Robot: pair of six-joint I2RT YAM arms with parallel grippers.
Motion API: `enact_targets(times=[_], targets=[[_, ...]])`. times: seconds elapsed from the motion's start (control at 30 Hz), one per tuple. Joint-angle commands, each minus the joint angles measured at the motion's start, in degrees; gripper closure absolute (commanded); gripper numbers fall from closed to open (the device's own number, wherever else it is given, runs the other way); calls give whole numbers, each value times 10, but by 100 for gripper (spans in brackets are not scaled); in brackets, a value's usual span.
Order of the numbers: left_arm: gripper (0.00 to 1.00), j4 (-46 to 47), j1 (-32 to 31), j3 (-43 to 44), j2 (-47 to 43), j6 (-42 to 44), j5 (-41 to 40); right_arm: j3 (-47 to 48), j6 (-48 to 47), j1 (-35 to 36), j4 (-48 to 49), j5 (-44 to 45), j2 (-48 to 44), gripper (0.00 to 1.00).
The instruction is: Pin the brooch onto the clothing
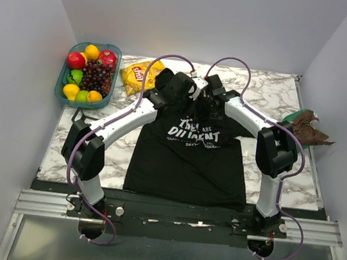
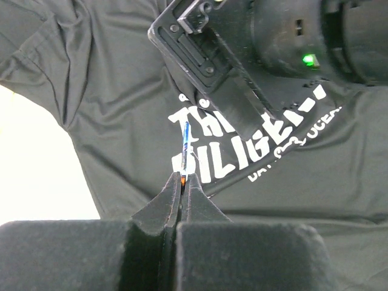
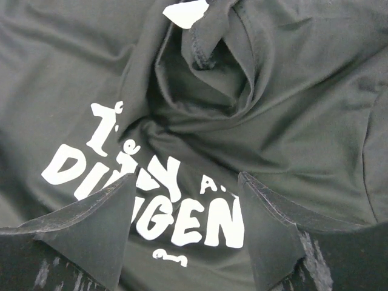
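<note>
The clothing [image 1: 188,163], a black T-shirt with white print, lies flat at the table's middle. Both grippers hang close together over its chest. My left gripper [image 2: 183,177] is shut on the brooch [image 2: 186,140], which shows edge-on as a thin sliver with an orange spot at the fingertips, well above the printed letters [image 2: 209,163]. In the top view the brooch is hidden under the left gripper [image 1: 189,93]. My right gripper [image 3: 187,177] stands open over the print [image 3: 194,221], with nothing between its fingers. Beyond it the fabric [image 3: 212,79] is bunched into folds.
A teal tray of fruit [image 1: 61,83] sits at the back left, with a yellow snack bag [image 1: 139,76] beside it. A brown crumpled thing on a green base [image 1: 306,127] lies at the right edge. The right arm's wrist housing [image 2: 285,54] hangs close above the left fingers.
</note>
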Motion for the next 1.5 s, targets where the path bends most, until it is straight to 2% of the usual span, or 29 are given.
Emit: enact_targets(times=[0.0, 0.23, 0.63, 0.77, 0.97, 1.33, 1.47], targets=[[100, -10, 0, -2, 2, 1, -7, -3, -8, -8, 12, 26, 22, 25], [100, -13, 0, -1, 8, 1, -11, -28, -19, -9, 24, 21, 22, 33], [100, -14, 0, 0, 9, 2, -11, -63, -33, -21, 55, -28, 15, 59], [100, -14, 0, 0, 12, 2, -10, -70, -36, -23, 57, -32, 12, 78], [100, -6, -1, -2, 26, -12, 12, -106, -22, -30, 75, -35, -33, 99], [100, 8, -9, 35, 97, -101, 81, -203, -5, -35, 146, -59, -114, 99], [100, 61, -15, 18, 116, -143, 103, -219, -3, -38, 158, -66, -123, 93]])
